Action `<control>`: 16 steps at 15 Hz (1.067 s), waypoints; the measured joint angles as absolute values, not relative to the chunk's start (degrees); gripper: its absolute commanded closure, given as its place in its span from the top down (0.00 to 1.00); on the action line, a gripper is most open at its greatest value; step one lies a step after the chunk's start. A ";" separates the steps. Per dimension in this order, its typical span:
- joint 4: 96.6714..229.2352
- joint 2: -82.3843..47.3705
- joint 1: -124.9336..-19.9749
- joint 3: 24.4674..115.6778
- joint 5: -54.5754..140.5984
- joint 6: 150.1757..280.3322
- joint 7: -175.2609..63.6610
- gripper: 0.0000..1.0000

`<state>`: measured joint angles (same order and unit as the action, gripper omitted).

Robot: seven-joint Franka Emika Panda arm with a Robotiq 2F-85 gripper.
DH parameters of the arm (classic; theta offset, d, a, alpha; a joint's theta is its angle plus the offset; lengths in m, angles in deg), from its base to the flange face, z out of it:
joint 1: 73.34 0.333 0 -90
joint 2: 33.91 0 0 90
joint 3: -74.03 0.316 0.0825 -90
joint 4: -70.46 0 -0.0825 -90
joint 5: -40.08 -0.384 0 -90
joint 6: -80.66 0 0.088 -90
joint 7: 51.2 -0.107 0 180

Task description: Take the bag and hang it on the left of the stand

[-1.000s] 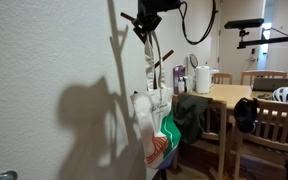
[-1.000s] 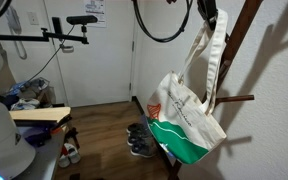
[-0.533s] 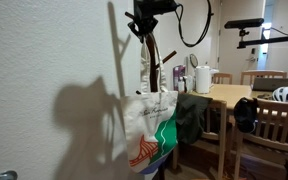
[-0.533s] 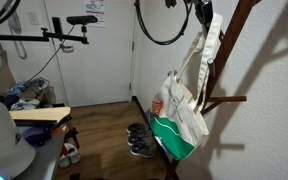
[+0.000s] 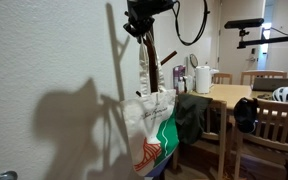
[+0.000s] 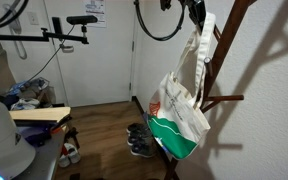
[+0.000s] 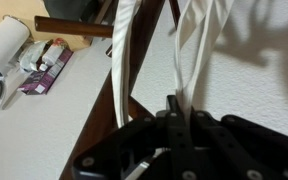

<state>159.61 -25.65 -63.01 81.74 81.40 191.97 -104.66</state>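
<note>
Pinching handles of bag w/ jaws, high by stand. Ease loop over stand's left side, lower til strap seats, then spread jaws & back off.

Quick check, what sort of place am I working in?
Likely a lived-in home, near the entry: wooden dining table and chairs, shoes on the floor by a door, a coat stand.

White wall, light wooden table and chairs, brown floor.

Warm indoor light, hard shadows on wall, wrist cam blurry, low-res
</note>
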 measured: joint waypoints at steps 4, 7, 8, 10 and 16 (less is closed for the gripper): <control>153.49 -21.83 -59.31 81.75 85.02 186.38 -104.66 0.02; 149.68 -19.53 -57.53 81.59 86.96 184.07 -104.66 0.02; 148.64 -18.96 -57.28 81.44 87.35 183.98 -104.66 0.02; 146.84 -18.09 -57.21 81.16 87.62 183.93 -104.66 0.02; 142.72 -17.88 -58.44 80.22 84.64 183.83 -102.10 0.02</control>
<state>142.72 -17.88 -58.44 80.22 84.64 183.83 -102.10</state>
